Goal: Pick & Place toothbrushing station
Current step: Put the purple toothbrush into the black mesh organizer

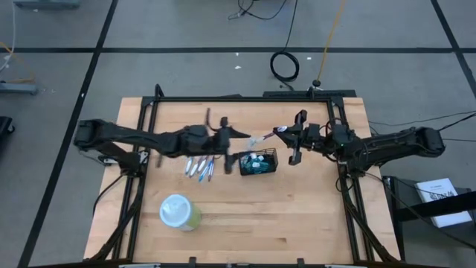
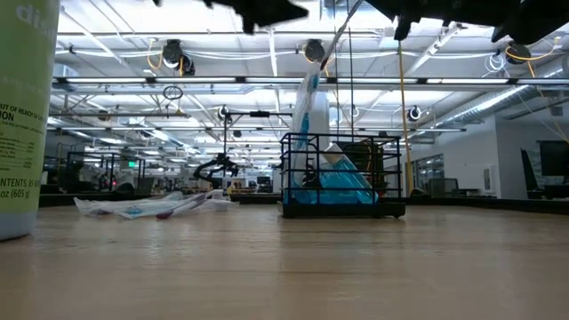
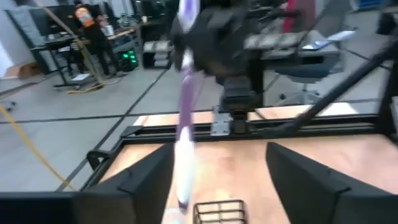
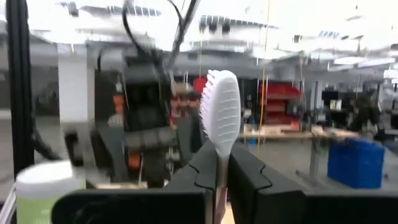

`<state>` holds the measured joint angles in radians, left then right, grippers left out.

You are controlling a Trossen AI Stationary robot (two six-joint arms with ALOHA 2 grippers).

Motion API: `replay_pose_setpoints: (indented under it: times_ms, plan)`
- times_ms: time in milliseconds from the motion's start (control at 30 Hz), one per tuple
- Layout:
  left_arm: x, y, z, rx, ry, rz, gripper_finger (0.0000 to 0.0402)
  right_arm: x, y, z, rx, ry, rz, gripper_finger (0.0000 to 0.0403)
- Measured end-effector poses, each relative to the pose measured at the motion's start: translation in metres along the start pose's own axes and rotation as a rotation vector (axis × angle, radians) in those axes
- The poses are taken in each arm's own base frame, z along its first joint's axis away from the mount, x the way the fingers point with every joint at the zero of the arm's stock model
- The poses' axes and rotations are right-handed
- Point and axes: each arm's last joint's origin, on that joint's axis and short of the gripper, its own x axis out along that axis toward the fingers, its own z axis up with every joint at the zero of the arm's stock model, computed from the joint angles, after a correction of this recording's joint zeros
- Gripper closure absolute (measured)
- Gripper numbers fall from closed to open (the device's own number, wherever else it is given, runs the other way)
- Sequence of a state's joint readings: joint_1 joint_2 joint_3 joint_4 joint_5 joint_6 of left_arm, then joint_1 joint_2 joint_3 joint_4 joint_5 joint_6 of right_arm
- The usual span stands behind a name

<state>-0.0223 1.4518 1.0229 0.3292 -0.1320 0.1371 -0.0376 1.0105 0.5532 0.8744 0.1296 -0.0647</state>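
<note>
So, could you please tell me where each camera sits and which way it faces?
High: overhead, straight down; both arms, left tool, right tool.
Low: tabletop height, facing the caddy.
Left wrist: looks past its own fingers at the right arm.
Right wrist: faces the left arm, its tool pinching the toothbrush.
High and low share the caddy.

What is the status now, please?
Right gripper shut on toothbrush, above table. Left gripper open high above caddy. Caddy untouched, packets inside. Nothing blocking.
</note>
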Motion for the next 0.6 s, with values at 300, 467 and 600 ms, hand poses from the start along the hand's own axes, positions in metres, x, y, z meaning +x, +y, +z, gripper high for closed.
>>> replay_pose_setpoints:
  times_ms: [300, 467, 600]
  plan:
    - [-0.09, 0.014, 0.041, -0.056, 0.096, 0.077, 0.0086, 0.015, -0.001, 0.042, -0.047, 0.356, 0.022, 0.0395]
    - [-0.118, 0.016, 0.027, -0.072, 0.081, 0.168, 0.009, 0.011, -0.003, 0.032, -0.018, 0.453, 0.008, 0.0395]
    - [-0.137, 0.016, 0.006, -0.085, 0.019, 0.25, 0.0097, 0.006, -0.005, 0.015, 0.007, 0.514, -0.012, 0.0395]
